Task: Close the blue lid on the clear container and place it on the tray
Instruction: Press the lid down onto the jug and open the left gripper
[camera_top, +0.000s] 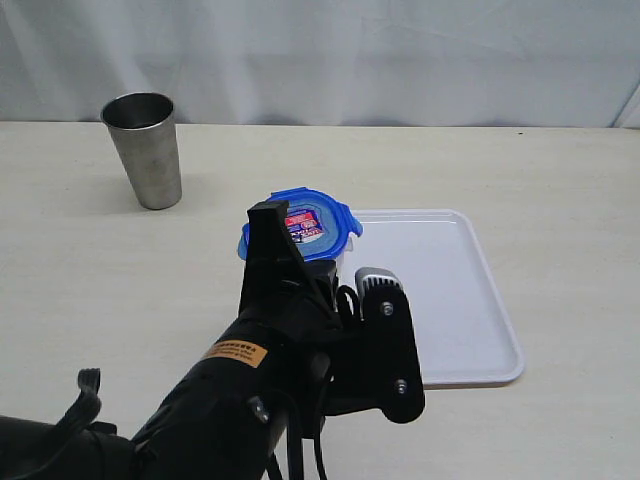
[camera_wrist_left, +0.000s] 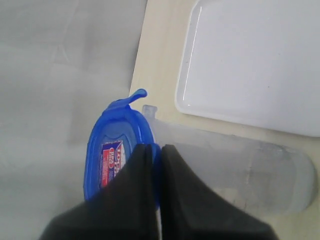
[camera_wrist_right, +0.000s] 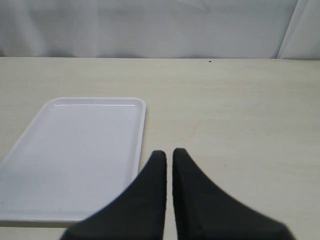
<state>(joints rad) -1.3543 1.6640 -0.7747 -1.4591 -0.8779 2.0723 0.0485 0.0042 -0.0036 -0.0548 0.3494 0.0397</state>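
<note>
The blue lid (camera_top: 305, 224) with its red-and-blue sticker sits on top of the clear container (camera_wrist_left: 235, 167), just beside the far-left corner of the white tray (camera_top: 450, 290). My left gripper (camera_top: 272, 214) is shut on the edge of the blue lid (camera_wrist_left: 111, 145), the fingertips (camera_wrist_left: 145, 150) pinching its rim. In the exterior view the arm hides nearly all of the container, and I cannot tell whether its base rests on the table. The right gripper (camera_wrist_right: 168, 153) is shut on nothing, well above the table beside the tray (camera_wrist_right: 75, 150); the exterior view does not show it.
A tapered steel cup (camera_top: 145, 150) stands upright at the back left of the beige table. The tray (camera_wrist_left: 250, 60) holds nothing. A white curtain closes off the far side.
</note>
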